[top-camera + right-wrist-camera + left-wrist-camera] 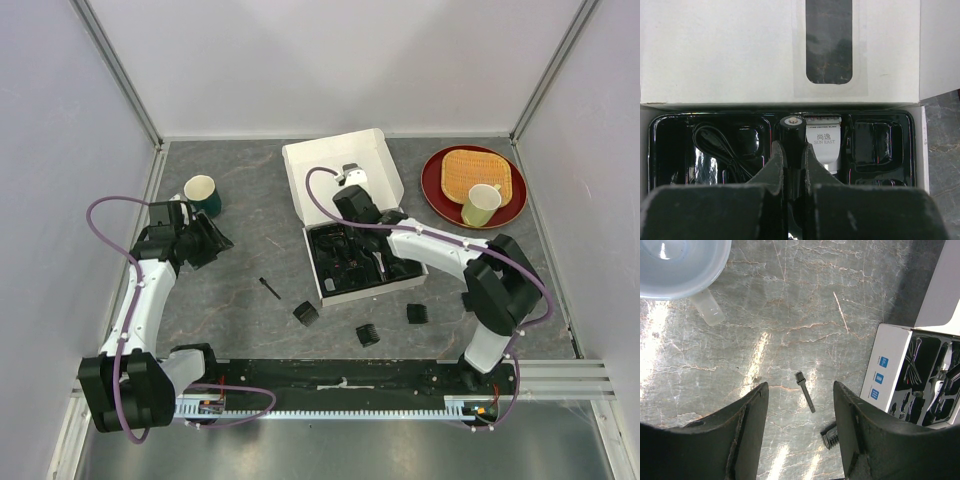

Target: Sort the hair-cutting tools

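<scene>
My right gripper point(352, 228) point(791, 147) hangs over the black tray point(880, 140) of the white box and is shut on a black cylindrical piece point(792, 127) with a silver tip. The clipper's silver head point(822, 140) lies right beside it, and a cord point(715, 145) lies in the left compartment. Three black comb guards point(306, 313) point(368, 335) point(417, 313) lie on the table in front of the box. A thin brush point(268, 289) point(805, 392) lies to their left. My left gripper point(215, 240) point(800, 387) is open and empty, above the table to the back left of the brush.
The white box point(345, 160) stands open at centre back; its side shows in the left wrist view point(887, 367). A green cup point(202, 192) point(680, 265) stands by my left gripper. A red plate point(435, 190) with a woven mat and a pale cup point(482, 203) sits at the back right.
</scene>
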`<move>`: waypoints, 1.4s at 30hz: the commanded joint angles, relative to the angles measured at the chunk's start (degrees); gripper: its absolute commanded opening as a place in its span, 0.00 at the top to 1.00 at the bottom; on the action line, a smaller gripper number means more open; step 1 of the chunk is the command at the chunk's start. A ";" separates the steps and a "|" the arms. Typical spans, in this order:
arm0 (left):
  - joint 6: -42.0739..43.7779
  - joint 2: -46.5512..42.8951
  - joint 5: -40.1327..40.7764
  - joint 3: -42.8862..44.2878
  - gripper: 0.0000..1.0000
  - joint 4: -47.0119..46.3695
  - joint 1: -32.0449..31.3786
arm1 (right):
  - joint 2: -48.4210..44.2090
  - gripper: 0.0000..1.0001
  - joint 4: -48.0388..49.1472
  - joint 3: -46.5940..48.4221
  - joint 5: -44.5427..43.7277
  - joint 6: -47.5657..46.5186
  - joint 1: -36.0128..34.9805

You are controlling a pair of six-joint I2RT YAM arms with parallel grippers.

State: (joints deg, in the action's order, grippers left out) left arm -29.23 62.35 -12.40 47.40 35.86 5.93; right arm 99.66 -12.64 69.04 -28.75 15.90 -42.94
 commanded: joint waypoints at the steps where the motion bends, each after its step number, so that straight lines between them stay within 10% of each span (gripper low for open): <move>1: 1.55 0.49 -1.48 -0.20 0.39 -1.58 0.31 | 0.45 1.00 4.03 -1.35 0.36 0.80 0.22; 19: 1.55 0.67 -1.57 -0.46 0.39 -1.84 0.31 | 1.77 0.99 4.65 -3.91 2.47 2.73 0.49; 42: 1.46 0.49 -2.01 -0.46 0.39 -1.84 0.31 | 0.98 0.67 2.45 -3.82 4.32 5.99 0.66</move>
State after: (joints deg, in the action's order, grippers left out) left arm -29.23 63.00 -12.64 46.85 35.81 5.93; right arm 101.45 -10.37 65.06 -25.26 21.04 -42.48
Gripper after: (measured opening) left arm 0.608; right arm 0.311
